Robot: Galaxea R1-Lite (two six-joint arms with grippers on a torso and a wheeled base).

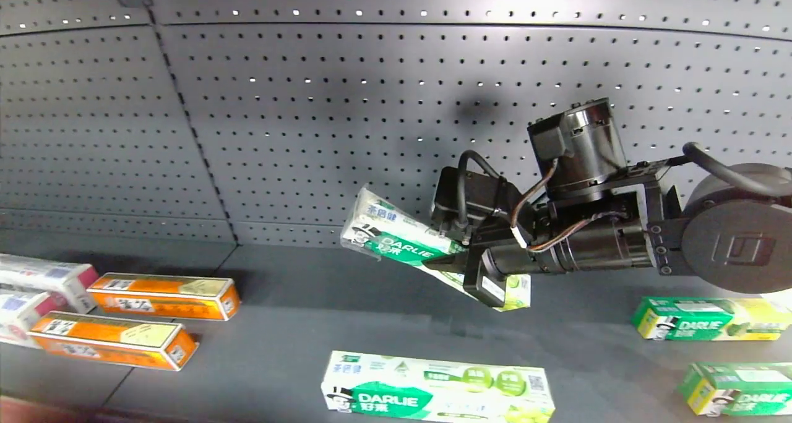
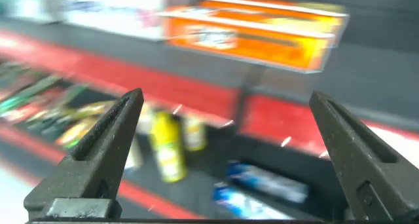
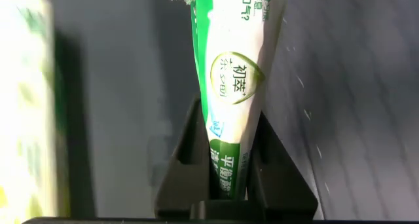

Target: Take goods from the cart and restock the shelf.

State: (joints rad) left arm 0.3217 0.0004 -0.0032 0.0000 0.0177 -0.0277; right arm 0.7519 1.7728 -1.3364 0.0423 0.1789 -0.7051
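Note:
My right gripper [image 1: 458, 263] is shut on a green and white toothpaste box [image 1: 396, 240], held tilted in the air above the grey shelf [image 1: 297, 324], close to the pegboard back wall. In the right wrist view the box [image 3: 239, 67] is pinched between the two dark fingers [image 3: 186, 152], with the shelf floor behind it. A matching green and white box [image 1: 436, 389] lies flat on the shelf just below and in front. My left gripper [image 2: 229, 158] hangs open with nothing between its fingers, in front of the shelf edge and above blurred goods.
Two orange boxes [image 1: 164, 296] and pink-ended white boxes [image 1: 43, 281] lie on the shelf's left side. Two more green boxes [image 1: 711, 318] lie at the right. An orange box [image 2: 255, 31] and a red shelf strip [image 2: 281, 116] show beyond the left gripper.

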